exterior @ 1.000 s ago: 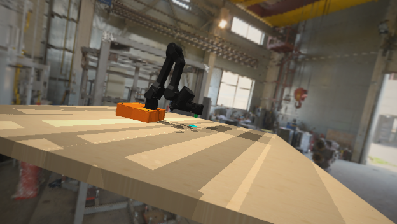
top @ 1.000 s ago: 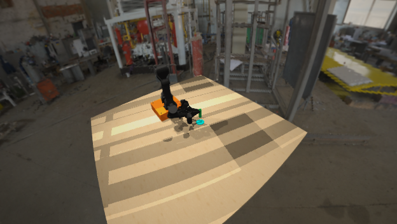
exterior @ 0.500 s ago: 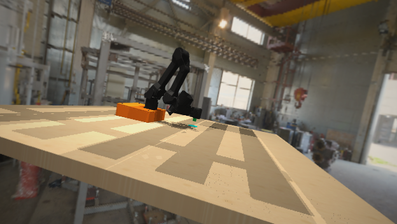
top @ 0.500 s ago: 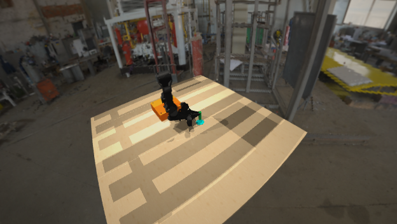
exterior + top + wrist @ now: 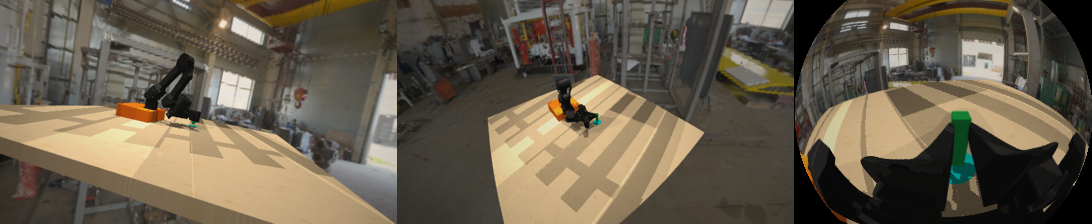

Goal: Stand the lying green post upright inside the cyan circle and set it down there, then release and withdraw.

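the black parallel-jaw tool (image 5: 960,163) is clenched on the slim green square-section post (image 5: 959,137), its two dark fingers pressing the post from either side in the wrist view. the post stands upright, or close to it, with its lower end over the flat cyan circle (image 5: 960,172) painted on the pale wooden surface (image 5: 594,165) with darker stripes. in the top view the post (image 5: 597,117) rises from the circle (image 5: 597,122), just beside the arm's orange block base (image 5: 557,109). whether the foot of the post is touching the circle or hanging just above it cannot be told; the exterior view shows the post (image 5: 193,122) and circle (image 5: 192,126) too small to settle it.

as a judgement, the lifting and turning upright look done and the post is over its target. what is left is to seat it, let go, and draw the arm away.

counted: one post, one cyan circle, one arm with one tool, one orange base, one surface.
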`<state>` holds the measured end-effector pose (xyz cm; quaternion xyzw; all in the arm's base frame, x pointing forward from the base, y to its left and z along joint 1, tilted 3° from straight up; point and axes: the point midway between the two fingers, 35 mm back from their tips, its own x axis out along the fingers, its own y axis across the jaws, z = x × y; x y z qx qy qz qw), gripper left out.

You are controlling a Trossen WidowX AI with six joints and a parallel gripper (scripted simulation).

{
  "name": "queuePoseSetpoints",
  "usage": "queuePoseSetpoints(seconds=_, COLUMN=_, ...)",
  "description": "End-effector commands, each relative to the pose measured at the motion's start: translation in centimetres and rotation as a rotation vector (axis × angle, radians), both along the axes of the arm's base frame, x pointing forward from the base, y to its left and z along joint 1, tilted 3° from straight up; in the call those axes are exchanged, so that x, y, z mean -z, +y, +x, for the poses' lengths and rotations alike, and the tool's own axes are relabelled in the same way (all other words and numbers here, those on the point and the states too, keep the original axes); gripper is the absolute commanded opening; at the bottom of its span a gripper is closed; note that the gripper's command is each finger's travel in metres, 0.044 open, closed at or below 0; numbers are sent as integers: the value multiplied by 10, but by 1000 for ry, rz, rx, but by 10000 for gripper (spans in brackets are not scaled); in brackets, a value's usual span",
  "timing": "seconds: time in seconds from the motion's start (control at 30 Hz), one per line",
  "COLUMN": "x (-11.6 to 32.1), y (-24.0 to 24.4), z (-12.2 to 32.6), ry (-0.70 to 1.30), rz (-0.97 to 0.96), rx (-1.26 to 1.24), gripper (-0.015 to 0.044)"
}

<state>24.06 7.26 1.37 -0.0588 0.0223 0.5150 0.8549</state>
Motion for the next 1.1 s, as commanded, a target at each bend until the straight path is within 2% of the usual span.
queuePoseSetpoints(seconds=0.0, x=8, y=0, z=0, ry=7, rz=3, rx=1, gripper=22)
queuePoseSetpoints(seconds=0.43, x=11, y=1, z=0, ry=7, rz=2, rx=1, gripper=22)
queuePoseSetpoints(seconds=0.9, x=11, y=1, z=0, ry=7, rz=2, rx=1, gripper=390)
queuePoseSetpoints(seconds=1.07, x=4, y=0, z=2, ry=7, rz=2, rx=1, gripper=400)
